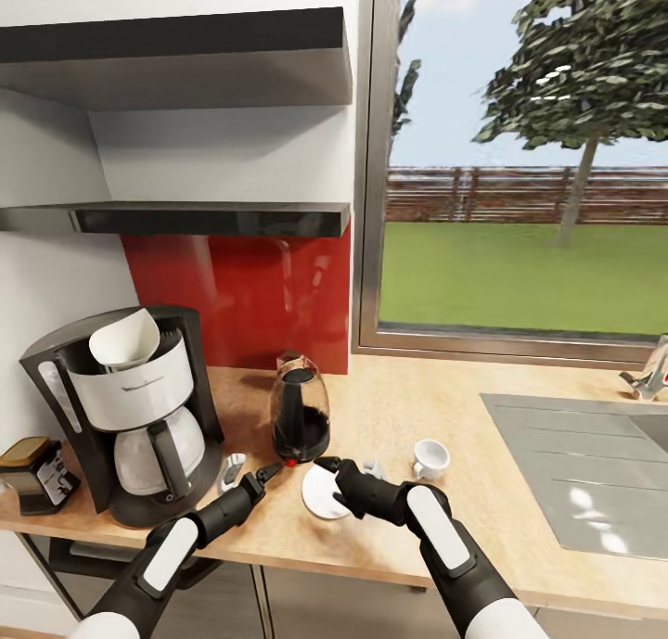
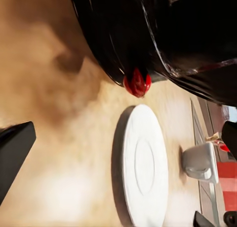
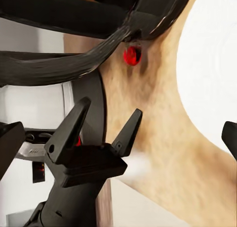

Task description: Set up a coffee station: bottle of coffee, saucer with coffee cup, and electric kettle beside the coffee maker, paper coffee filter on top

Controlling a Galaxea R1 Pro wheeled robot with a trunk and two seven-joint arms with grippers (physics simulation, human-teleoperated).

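Note:
The coffee maker (image 1: 139, 416) stands at the left of the kitchen countertop (image 1: 417, 398), with the paper coffee filter (image 1: 125, 338) in its top. To its left is the bottle of coffee (image 1: 32, 472). On its right stands the electric kettle (image 1: 300, 412), whose red switch (image 2: 137, 83) faces the saucer (image 1: 320, 495). That saucer lies flat in front of the kettle. The coffee cup (image 1: 430, 458) sits on the wood to the saucer's right. My left gripper (image 1: 249, 474) is open between coffee maker and saucer. My right gripper (image 1: 336, 479) is open over the saucer's near edge.
A steel sink with drainer (image 1: 575, 472) fills the counter's right part, and a faucet (image 1: 649, 375) stands behind it. The kitchen shelf (image 1: 213, 217) hangs bare above the red backsplash, beside a large window. The counter's front edge runs just under my forearms.

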